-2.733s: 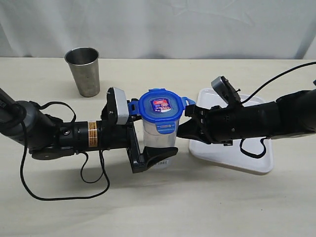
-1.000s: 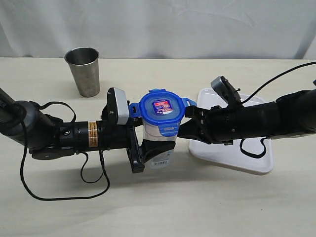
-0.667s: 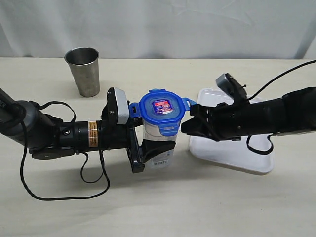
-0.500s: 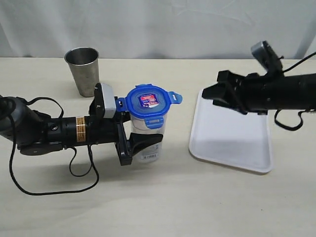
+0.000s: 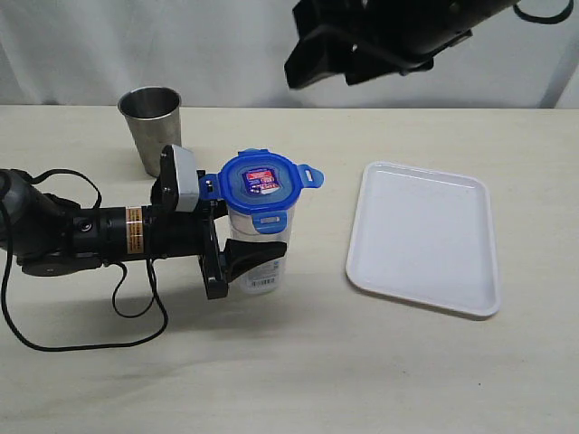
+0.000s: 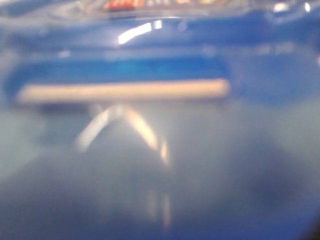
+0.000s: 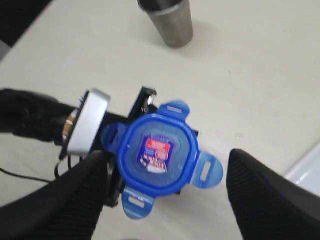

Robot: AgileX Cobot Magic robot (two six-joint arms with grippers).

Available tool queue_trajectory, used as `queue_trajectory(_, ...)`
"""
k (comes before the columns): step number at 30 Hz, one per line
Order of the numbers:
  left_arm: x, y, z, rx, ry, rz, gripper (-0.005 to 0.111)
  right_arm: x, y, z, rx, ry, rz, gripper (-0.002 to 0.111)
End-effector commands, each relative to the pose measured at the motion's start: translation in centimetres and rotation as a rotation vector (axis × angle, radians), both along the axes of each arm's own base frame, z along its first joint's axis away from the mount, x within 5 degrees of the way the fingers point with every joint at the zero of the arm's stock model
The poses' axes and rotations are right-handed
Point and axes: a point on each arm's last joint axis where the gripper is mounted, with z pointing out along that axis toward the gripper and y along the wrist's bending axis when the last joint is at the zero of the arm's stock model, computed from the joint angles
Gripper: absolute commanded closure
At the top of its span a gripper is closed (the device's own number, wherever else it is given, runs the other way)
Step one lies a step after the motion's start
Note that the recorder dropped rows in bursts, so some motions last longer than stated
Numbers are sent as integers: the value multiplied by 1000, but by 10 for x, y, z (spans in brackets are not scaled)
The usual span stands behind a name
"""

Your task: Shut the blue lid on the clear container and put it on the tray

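**Exterior view**
- One beige table, with a white curtain behind it.
- One tall translucent plastic canister, the clear container. It is upright, left of the tray with bare table between them, and not on the tray. Whether its base touches the table cannot be told.
- One bright blue plastic snap lid, the blue lid. It sits on the container's mouth, with a red-and-white sticker on top. One flap sticks out sideways toward the tray.
- One flat white rectangular plastic tray, with nothing on it.
- One steel cup, upright behind the left arm.
- Left gripper: it lies level, jaws clamped round the clear container's body below the lid.
- Right gripper: it is raised high above the table at the top of the view, dark and blurred.

**Left wrist view**
- Very blurred.
- The blue lid's rim runs across the picture.
- The clear container's cloudy wall fills the rest.
- The fingers cannot be made out here.

**Right wrist view**
- The camera looks down on the blue lid. Four flaps can be counted.
- The steel cup is beyond it.
- One white corner of the tray shows at the edge.
- Two dark fingers are spread wide apart, with nothing held between them.
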Motion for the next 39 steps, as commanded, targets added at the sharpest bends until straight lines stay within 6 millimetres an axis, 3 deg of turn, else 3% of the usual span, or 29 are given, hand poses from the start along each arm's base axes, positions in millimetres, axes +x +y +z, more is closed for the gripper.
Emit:
queue_trajectory(1, 1, 0, 7, -17, -16, -4, 107, 0, 14, -22, -120, 150, 5, 48)
queue_trajectory(4, 1, 0, 7, -17, -16, -4, 107, -2, 29, -33, -120, 200, 42, 55)
queue_trajectory(8, 1, 0, 7, -17, -16, -4, 107, 1, 44, -49, -165, 200, 48, 54)
queue_trajectory(11, 1, 0, 7, -17, -14, -6, 107, 12, 45, -62, -208, 192, 1, 53)
queue_trajectory(20, 0, 0, 7, -17, -12, -8, 107, 25, 46, -73, -259, 170, -21, 53)
queue_trajectory(29, 0, 0, 7, -24, 3, -5, 107, 26, 47, -77, -251, 182, -36, 53)
queue_trajectory(39, 0, -1, 6, -23, 5, -9, 107, 30, 62, -101, -196, 279, 25, 53)
